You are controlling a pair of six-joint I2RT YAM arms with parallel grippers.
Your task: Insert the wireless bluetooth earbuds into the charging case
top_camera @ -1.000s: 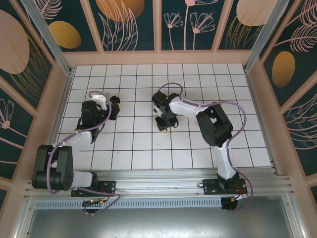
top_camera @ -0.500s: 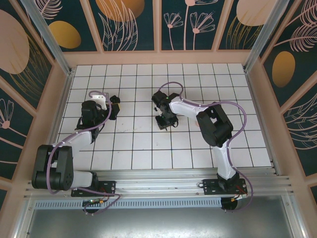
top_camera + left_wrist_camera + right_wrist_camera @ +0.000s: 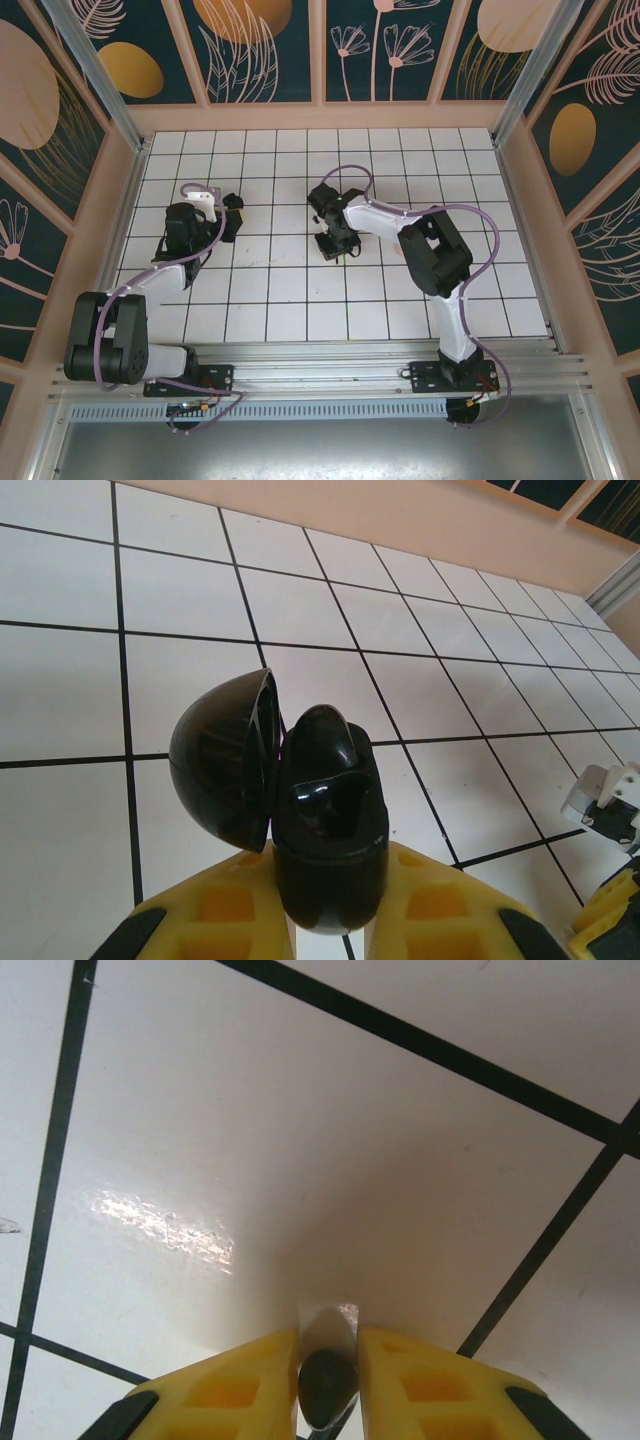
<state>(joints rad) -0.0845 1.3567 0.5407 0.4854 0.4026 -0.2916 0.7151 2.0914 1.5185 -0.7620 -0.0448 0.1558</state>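
Note:
The black charging case (image 3: 325,800) stands upright between my left gripper's (image 3: 330,858) yellow fingers, which are shut on its lower body. Its domed lid (image 3: 220,760) hangs open to the left and a glossy socket faces the camera. From above, the left gripper (image 3: 228,212) is at the table's left side. My right gripper (image 3: 328,1345) points down close over a white tile, its fingers shut on a small dark rounded earbud (image 3: 328,1385). In the top view the right gripper (image 3: 332,246) is near the table's middle.
The white tiled table (image 3: 400,300) has black grid lines and pale wooden walls (image 3: 320,115) round the back and sides. In the left wrist view, the right arm's white and yellow parts (image 3: 610,810) show at the lower right edge.
The right gripper's fingers have drawn together on the dark earbud, and its wrist has shifted slightly. The left arm and the case have not moved.

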